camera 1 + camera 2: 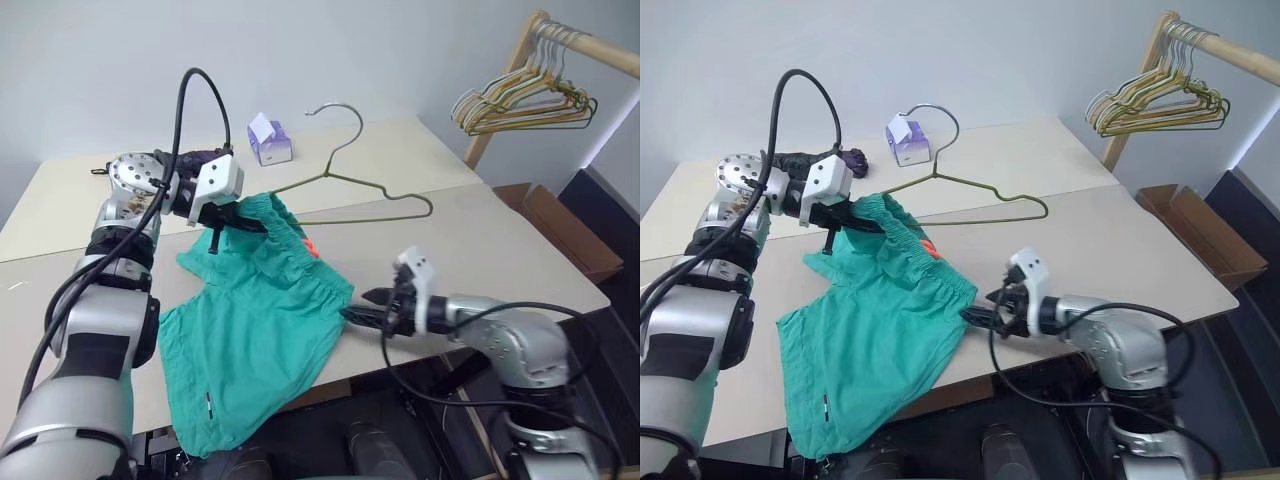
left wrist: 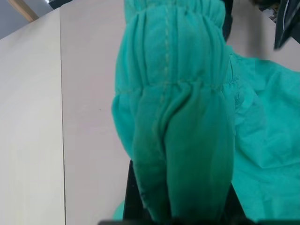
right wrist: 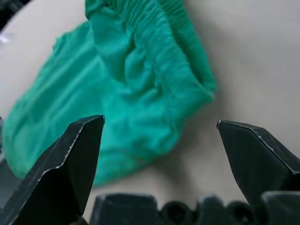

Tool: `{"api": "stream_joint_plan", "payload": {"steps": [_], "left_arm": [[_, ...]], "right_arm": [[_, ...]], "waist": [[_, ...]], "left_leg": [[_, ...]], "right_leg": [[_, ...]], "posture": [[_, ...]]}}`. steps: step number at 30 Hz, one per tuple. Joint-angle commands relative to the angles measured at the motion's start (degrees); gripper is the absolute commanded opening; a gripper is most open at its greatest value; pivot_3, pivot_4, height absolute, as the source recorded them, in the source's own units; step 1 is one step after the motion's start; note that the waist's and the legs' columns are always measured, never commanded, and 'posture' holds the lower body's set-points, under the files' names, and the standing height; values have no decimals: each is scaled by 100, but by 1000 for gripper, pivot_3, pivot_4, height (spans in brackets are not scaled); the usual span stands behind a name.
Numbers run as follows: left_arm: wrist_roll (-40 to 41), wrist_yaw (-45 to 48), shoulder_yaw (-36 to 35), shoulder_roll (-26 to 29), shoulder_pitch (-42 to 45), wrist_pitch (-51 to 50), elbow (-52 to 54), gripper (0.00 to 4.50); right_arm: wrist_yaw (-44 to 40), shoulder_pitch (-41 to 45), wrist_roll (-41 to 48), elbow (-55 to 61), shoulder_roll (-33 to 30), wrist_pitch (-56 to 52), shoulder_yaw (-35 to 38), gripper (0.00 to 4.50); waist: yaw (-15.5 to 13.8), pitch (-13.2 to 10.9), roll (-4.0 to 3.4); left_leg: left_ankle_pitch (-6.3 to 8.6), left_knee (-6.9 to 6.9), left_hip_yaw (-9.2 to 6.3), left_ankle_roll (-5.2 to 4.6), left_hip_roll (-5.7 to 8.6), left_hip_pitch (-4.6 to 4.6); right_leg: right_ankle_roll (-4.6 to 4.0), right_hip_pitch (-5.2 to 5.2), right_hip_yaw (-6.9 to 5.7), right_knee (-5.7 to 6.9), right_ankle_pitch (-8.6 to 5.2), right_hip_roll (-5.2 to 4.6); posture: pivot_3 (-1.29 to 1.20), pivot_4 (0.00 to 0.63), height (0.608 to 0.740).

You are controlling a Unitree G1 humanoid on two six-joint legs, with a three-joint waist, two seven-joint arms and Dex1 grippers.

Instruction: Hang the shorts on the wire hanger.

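Left arm raised, elbow bent, wrist turned inward, left hand (image 1: 232, 222) pinched tight on gathered fabric and held up; right arm lower, forearm reaching leftward, right hand (image 1: 362, 306) with fingers (image 3: 70, 161) spread wide, gripping nothing.

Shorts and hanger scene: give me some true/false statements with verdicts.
1. The left gripper is shut on the shorts at the waistband. True.
2. The right gripper holds the shorts. False: it is open, beside their edge.
3. The wire hanger hangs on the rack. False: it is held up off the table, one end inside the shorts' waistband.
4. Part of the shorts hangs over the table's near edge. True.
5. A tissue box stands near the hanger's hook. True.
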State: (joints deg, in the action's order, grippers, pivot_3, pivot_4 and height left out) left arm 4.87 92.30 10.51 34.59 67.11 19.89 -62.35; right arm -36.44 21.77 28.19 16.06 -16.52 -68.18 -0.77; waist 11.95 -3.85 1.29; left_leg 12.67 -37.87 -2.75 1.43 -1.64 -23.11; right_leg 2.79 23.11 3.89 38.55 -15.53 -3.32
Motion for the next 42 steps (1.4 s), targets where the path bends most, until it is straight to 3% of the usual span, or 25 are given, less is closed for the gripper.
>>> {"api": "stream_joint_plan", "payload": {"steps": [1, 2, 5, 16, 28, 36, 42], "left_arm": [[165, 20, -98, 34, 63, -11, 176, 9], [165, 20, -102, 34, 60, -14, 183, 9], [166, 20, -112, 41, 42, -23, 205, 9], [157, 20, -214, 149, -129, -61, 312, 9], [101, 20, 227, 1085, -784, 24, 576, 9], [115, 20, 432, 1346, -881, 61, 636, 9], [343, -107, -27, 1175, -681, -265, 507, 9]], "right_arm": [[366, 259, 28, -273, 346, 7, -98, 4480], [439, 293, 43, -348, 437, 28, -75, 4480], [594, 353, 135, -480, 597, 31, 63, 3877], [792, 116, 263, -296, 338, 181, 437, 58], [960, 245, -51, -723, -990, 1046, 1243, 20], [782, 258, -47, -916, -1507, 1419, 1154, 20], [752, -4, -385, -794, -1809, 2067, 640, 20]], "waist": [[-4, 0, 0], [-9, 0, -1], [-22, 1, -1], [5, 2, -2], [-11, 2, -2], [-5, 2, -2], [0, 2, -2]], "left_leg": [[0, 0, -1, 0, 1, 1], [0, 0, -1, 0, 1, 0], [0, 0, -4, 1, 4, -3], [0, 0, -5, 1, 3, -1], [0, 0, -3, 0, 4, -2], [0, 0, -3, 0, 4, -2], [0, 0, -2, 0, 3, -1]], "right_leg": [[0, 0, 0, 0, 0, -1], [0, 0, 0, 0, 0, -1], [0, 0, -3, -1, 0, -4], [0, 0, -3, 2, 0, -4], [1, 0, -2, 1, 0, -5], [0, -1, -3, 0, 0, -5], [1, -1, -1, 0, -1, -4]], "posture": [[-143, 0, 740], [-140, 0, 740], [-140, 0, 740], [-135, 0, 740], [-142, 2, 740], [-138, 0, 740], [-135, 0, 740]]}}
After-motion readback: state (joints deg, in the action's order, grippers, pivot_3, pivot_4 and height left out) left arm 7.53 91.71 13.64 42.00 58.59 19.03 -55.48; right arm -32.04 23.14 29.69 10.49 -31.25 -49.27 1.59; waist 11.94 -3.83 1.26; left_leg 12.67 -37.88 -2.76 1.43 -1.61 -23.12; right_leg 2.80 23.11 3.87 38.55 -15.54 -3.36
